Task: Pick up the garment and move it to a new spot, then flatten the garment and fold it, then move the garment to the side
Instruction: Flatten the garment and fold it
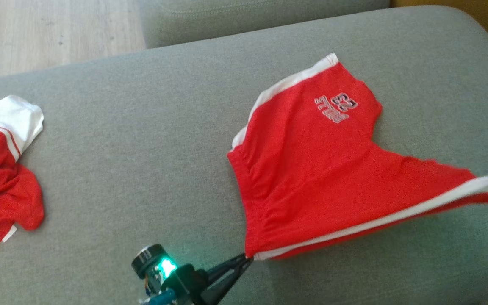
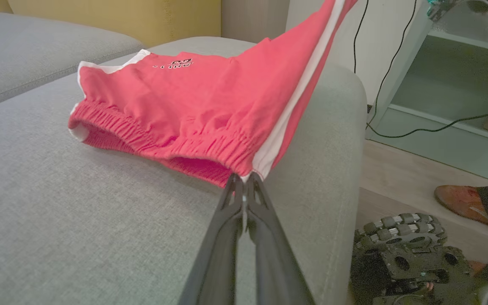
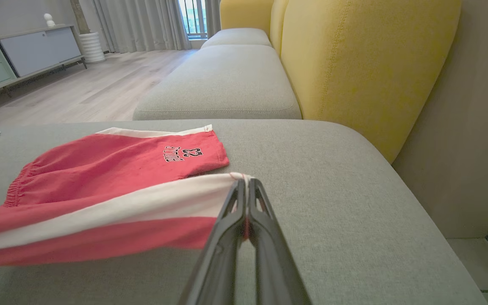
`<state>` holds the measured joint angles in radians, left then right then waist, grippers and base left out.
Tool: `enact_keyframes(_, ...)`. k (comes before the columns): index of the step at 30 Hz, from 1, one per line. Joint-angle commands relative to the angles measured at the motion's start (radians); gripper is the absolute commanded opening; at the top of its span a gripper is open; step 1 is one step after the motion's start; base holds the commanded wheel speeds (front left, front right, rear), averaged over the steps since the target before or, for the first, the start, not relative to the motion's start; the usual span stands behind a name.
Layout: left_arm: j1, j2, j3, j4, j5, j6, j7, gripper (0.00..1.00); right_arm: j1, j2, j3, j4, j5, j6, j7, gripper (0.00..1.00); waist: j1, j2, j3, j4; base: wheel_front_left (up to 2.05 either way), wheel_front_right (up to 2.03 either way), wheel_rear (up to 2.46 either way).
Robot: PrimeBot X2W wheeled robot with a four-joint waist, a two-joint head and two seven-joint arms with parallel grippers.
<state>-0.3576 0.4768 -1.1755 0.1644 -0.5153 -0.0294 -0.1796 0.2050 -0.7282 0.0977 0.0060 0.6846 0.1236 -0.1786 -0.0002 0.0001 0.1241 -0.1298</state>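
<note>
the red shorts (image 1: pixel 311 169) lie half on the grey sofa cushion (image 1: pixel 142 148), their striped edge stretched between left gripper (image 2: pixel 244 180) and right gripper (image 3: pixel 244 183), jaws of both pinched on its ends. lower both together, evenly taut, to flatten.

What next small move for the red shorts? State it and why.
Probably lower both grippers together, keeping tension. The left gripper pinches the waistband corner and the right gripper the hem end of the white stripe, so that edge of the red shorts hangs taut above the sofa cushion while the rest lies down.
</note>
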Motion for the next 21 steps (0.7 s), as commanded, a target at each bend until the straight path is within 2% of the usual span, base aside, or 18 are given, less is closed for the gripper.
enact_keyframes(1, -0.011, 0.038, 0.027, -0.041, -0.015, 0.011, 0.007, 0.0, 0.021, -0.034, -0.029, -0.041, -0.012, 0.007, 0.007, 0.0, 0.0002, -0.0001, -0.006, 0.004, 0.0, 0.0, 0.0)
enact_keyframes(6, 0.018, 0.048, 0.048, -0.138, -0.072, 0.033, 0.034, 0.0, 0.1, 0.009, -0.127, -0.135, -0.048, 0.007, 0.069, 0.0, 0.0002, -0.0001, -0.004, 0.025, 0.0, 0.0, 0.0)
enact_keyframes(9, 0.009, 0.037, 0.078, -0.169, -0.128, 0.023, 0.039, 0.0, 0.098, 0.03, -0.166, -0.165, -0.059, 0.007, 0.098, 0.0, 0.0002, -0.0001, 0.018, 0.049, 0.0, 0.0, 0.0)
enact_keyframes(15, -0.073, -0.043, 0.149, -0.169, -0.253, -0.029, 0.044, 0.0, 0.018, 0.024, -0.204, -0.143, -0.079, 0.007, 0.129, 0.0, 0.0002, -0.0001, 0.101, 0.112, 0.0, 0.0, 0.0)
enact_keyframes(21, -0.175, -0.121, 0.21, -0.109, -0.383, -0.07, 0.072, 0.0, -0.163, -0.021, -0.153, -0.098, -0.064, 0.007, 0.159, 0.0, 0.0002, -0.0001, 0.188, 0.144, 0.0, 0.0, 0.0)
